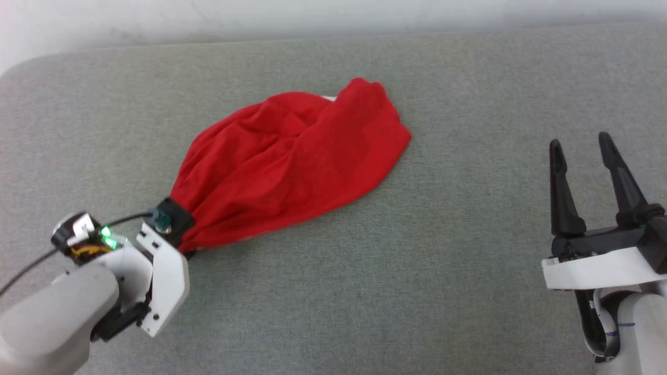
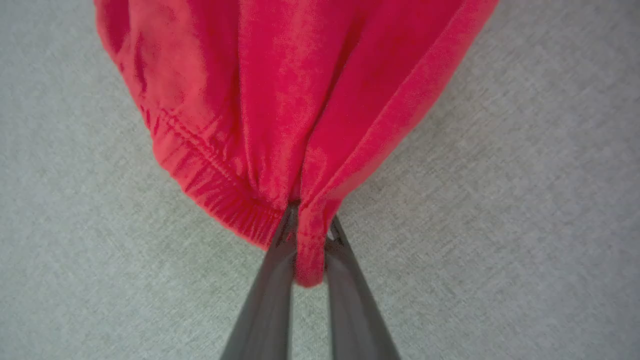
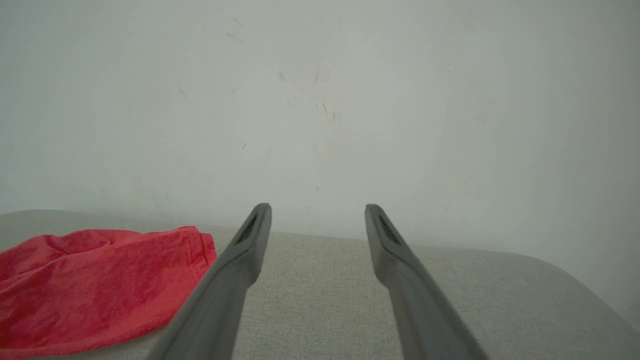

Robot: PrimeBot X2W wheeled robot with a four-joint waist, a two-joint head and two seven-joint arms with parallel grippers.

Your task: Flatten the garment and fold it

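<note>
Nearest the robot, at the lower left of the head view, the left gripper [image 2: 311, 227] is clamped on a bunched fold at the gathered elastic edge [image 2: 220, 197] of the red shorts [image 1: 292, 166]. From that pinch the cloth fans away, rumpled, toward the middle of the grey woven surface [image 1: 417, 291]. The right gripper [image 1: 579, 140] hangs well apart at the lower right, its fingers spread with nothing between them. The surface has rounded corners, and beyond its far edge rises a pale, scuffed wall [image 3: 320, 100].
</note>
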